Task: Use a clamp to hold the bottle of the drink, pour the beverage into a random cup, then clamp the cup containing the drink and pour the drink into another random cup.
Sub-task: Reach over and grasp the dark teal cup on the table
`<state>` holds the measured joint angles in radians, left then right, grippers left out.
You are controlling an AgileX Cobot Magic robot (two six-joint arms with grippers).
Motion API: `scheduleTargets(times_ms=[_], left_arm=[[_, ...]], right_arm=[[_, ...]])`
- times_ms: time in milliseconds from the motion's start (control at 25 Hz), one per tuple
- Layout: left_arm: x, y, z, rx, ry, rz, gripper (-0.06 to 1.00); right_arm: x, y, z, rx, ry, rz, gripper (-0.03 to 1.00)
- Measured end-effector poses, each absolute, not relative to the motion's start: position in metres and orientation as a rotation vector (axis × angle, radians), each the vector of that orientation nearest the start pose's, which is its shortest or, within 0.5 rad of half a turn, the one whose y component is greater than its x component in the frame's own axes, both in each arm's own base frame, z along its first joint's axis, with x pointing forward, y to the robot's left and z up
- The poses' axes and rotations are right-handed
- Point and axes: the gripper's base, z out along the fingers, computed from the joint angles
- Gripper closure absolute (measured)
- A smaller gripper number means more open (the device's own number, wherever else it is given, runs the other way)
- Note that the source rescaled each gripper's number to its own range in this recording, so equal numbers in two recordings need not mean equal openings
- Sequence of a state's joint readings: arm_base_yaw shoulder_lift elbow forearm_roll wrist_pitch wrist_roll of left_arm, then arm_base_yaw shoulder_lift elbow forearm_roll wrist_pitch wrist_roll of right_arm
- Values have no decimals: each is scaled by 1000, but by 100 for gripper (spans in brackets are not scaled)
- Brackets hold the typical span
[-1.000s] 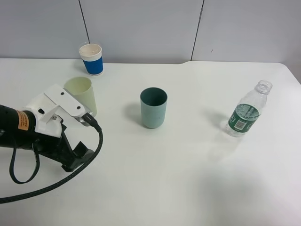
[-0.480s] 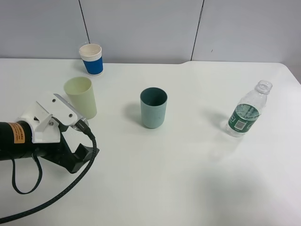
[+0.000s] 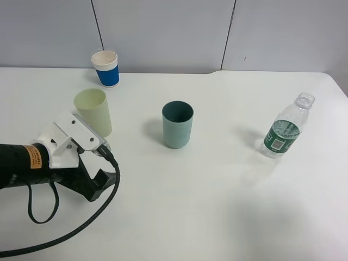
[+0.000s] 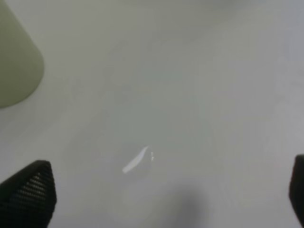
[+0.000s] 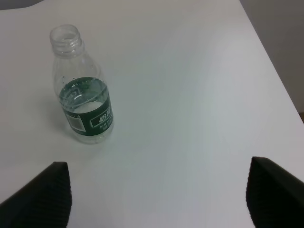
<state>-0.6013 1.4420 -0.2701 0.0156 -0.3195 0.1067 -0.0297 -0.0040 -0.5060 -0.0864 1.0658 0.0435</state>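
The left clamp [image 4: 164, 192] has jaws wide apart, empty, over the worktop [image 3: 228, 217] just beside the tumbler [image 3: 93, 111]; the right clamp [image 5: 159, 190] has jaws apart, empty, near the uncapped bottle [image 5: 83, 90]. The teal cup [image 3: 177, 125] stands mid-worktop — contents unreadable — so remaining pours cannot be judged.

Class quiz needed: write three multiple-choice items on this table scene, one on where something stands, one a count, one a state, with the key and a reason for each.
1. In the high view, where on the table does the bottle stand? A left side; B middle; C right side.
2. How many cups are on the table? A two; B three; C four.
3. The left gripper is: A open and empty; B shut on a cup; C shut on the bottle.

Key:
1 C, it stands near the right edge.
2 B, there are a paper cup, a pale tumbler and a teal cup.
3 A, its fingertips stand far apart over bare table.
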Motion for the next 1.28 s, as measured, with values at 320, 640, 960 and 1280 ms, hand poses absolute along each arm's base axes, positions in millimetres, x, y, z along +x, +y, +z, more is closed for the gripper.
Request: scheduleTargets(times_ms=[320, 640, 960, 1280], left_arm=[[180, -129, 113, 874, 2080, -283, -6], [187, -138, 98, 859, 1957, -343, -6], [191, -142, 87, 818, 1879, -379, -6], [202, -152, 79, 816, 1831, -409, -6]], right_arm=[[-7, -7, 279, 79, 2036, -95, 53], [-7, -7, 279, 79, 2036, -95, 53], [-7, -7, 279, 79, 2036, -95, 53], [-7, -7, 279, 79, 2036, -95, 53]])
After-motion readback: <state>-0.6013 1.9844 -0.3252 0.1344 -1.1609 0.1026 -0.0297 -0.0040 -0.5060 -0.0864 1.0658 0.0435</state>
